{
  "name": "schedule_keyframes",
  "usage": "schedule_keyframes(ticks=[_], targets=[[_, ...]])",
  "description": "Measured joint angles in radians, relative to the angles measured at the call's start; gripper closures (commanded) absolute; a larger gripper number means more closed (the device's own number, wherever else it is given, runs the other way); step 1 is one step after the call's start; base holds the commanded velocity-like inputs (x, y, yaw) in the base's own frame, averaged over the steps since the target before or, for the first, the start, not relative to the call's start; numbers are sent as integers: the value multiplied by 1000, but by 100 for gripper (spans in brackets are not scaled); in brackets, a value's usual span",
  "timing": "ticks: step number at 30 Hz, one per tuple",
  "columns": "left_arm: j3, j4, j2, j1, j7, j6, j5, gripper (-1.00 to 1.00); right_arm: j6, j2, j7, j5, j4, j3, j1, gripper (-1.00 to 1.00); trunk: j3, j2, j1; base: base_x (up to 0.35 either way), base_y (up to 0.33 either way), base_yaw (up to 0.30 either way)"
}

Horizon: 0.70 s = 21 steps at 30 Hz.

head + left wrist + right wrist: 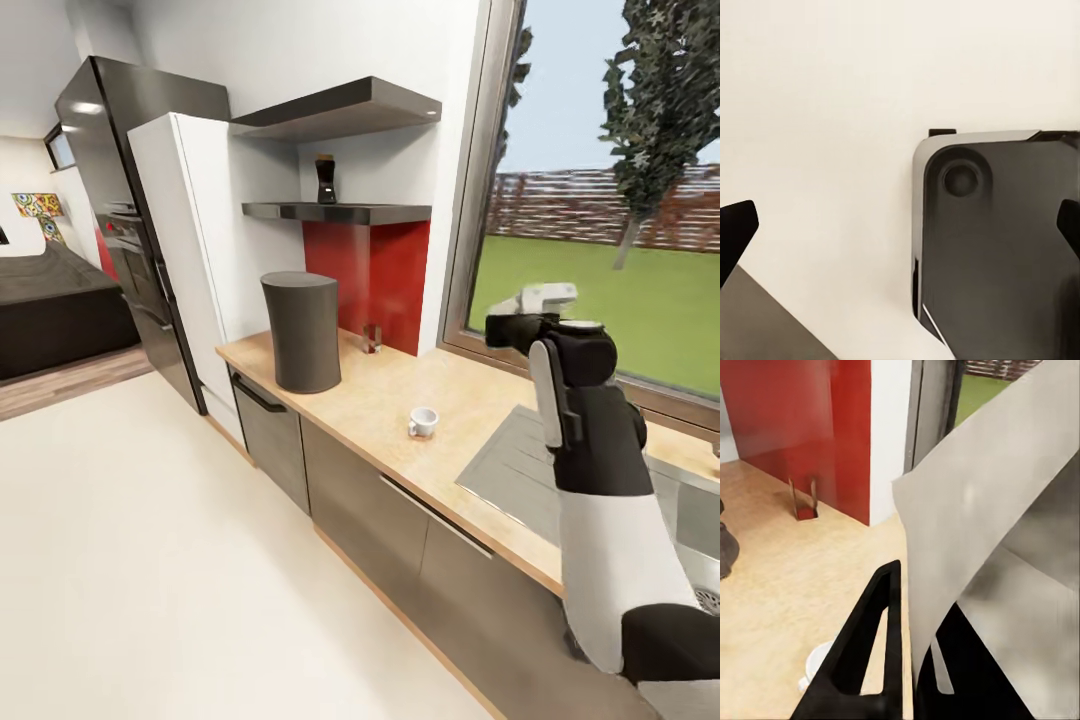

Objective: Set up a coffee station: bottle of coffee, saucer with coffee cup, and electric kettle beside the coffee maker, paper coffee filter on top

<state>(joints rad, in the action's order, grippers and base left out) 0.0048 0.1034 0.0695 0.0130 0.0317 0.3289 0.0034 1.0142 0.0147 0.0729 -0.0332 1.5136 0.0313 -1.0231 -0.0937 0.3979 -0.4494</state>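
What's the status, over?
Right gripper shut on filter, raised over counter. Left gripper open, empty. Coffee maker ahead, cup between.

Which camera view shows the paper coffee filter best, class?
The right wrist view: the paper coffee filter looms large, pinched in the right gripper. In the head view it is a small pale shape at the raised arm's end. The left wrist view looks at the floor.

fridge [195, 250] | sink [520, 470] | window [610, 180] | possibly oven [125, 240]
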Motion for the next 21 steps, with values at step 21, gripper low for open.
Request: schedule_keyframes(ticks=[21], targets=[[-2, 0, 6, 0, -2, -1, -2, -100, 29, -95, 8, -3, -1313, -5, -933, 100, 0, 0, 0, 0, 0, 0]])
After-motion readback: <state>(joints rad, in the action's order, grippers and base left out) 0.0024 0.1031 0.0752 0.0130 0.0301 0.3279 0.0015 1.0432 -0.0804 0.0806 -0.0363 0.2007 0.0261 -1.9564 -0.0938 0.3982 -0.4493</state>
